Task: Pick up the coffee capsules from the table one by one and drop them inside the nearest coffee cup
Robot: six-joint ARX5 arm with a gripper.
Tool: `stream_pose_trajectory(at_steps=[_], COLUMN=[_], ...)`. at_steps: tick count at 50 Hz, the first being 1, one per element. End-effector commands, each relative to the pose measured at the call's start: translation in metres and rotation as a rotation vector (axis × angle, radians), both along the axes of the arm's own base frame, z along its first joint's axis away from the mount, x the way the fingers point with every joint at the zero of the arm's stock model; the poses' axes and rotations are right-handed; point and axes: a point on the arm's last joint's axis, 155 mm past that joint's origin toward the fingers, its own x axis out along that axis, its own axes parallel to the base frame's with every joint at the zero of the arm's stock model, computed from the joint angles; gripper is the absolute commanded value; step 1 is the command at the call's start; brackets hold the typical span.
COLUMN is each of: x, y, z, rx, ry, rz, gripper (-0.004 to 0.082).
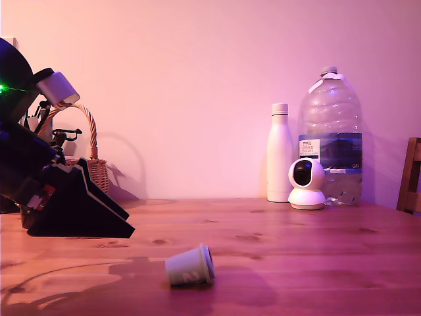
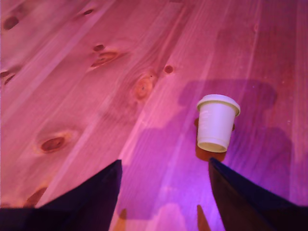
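Lying on its side on the wooden surface (image 1: pixel 316 257), the coffee capsule (image 1: pixel 190 266) sat just ahead of our gripper (image 2: pixel 163 192), whose jaws were spread wide and held nothing, probably lining up to straddle it. We saw no cup.

Counter (image 1: pixel 276 237): wooden planks, warm reddish-brown, dark knots throughout.

On it:
- one coffee capsule (image 1: pixel 190 265), pale, tapered, on its side near the front edge, flanged rim toward the exterior view's right;
- wicker basket (image 1: pixel 94 161) with looped handle, at the back on the exterior view's left;
- white bottle (image 1: pixel 279 153), upright at the back right;
- white round camera (image 1: pixel 306 184), just beside the bottle;
- large clear water jug (image 1: pixel 330 135), behind the camera.
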Motion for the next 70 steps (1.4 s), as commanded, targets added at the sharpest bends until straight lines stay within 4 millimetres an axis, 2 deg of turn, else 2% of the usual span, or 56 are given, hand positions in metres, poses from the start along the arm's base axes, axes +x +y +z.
stream_pose_trajectory(at_steps=[1,21,32,43,70], x=[-0.008,-0.01,-0.023,-0.036,-0.036], y=[-0.002,-0.003,-0.013,-0.025,-0.025], z=[-0.002,0.002,0.01,0.01,0.009], rx=[-0.016,-0.028,-0.059,-0.056,-0.052], ry=[0.052,0.047,0.04,0.043,0.044], rz=[0.002,-0.004,-0.06,-0.111,-0.113], gripper=[0.0479,0.0479,0.0479,0.0479,0.0479])
